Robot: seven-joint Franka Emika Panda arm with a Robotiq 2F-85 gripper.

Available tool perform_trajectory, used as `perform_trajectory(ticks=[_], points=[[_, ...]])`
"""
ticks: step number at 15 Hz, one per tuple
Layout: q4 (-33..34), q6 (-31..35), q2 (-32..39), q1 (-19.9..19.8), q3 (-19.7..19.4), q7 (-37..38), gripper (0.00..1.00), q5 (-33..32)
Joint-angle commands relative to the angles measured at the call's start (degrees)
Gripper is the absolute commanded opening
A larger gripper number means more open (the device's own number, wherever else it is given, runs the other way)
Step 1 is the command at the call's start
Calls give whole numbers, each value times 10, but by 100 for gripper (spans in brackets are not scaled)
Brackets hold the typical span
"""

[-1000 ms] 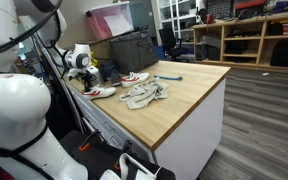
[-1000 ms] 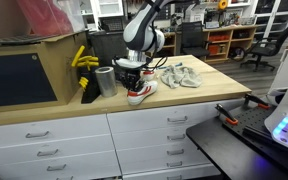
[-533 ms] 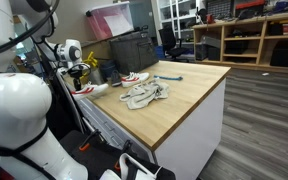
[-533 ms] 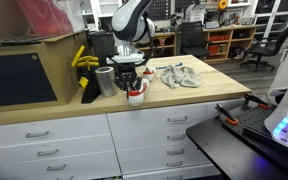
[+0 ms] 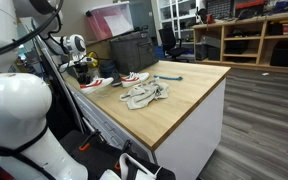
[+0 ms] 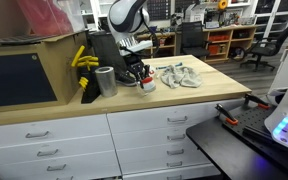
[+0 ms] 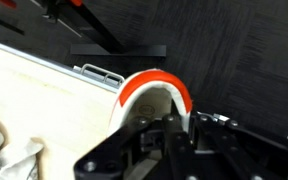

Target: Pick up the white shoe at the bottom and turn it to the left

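Pincer (image 6: pixel 139 72) grips the white shoe (image 6: pixel 146 84), apparently lifted off the counter (image 6: pixel 199 95) beneath (turn looks unfinished); set-down remains.

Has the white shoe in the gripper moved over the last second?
Yes. The white shoe has lifted and turned; against the grey cup it now sits higher.

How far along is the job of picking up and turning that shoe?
Done: the hand is shut on the white red-striped shoe, apparently lifted off the wooden worktop. In hand: the turn, whose progress I cannot judge. Left: setting it down near the other white shoe.
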Motion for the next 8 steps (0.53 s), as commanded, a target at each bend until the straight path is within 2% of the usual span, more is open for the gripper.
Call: perform_trajectory(ticks=[1,8], points=[[64,-81,19,25,-7,-67,2,-48],[174,-199,67,67,-1,-218,2,-124]])
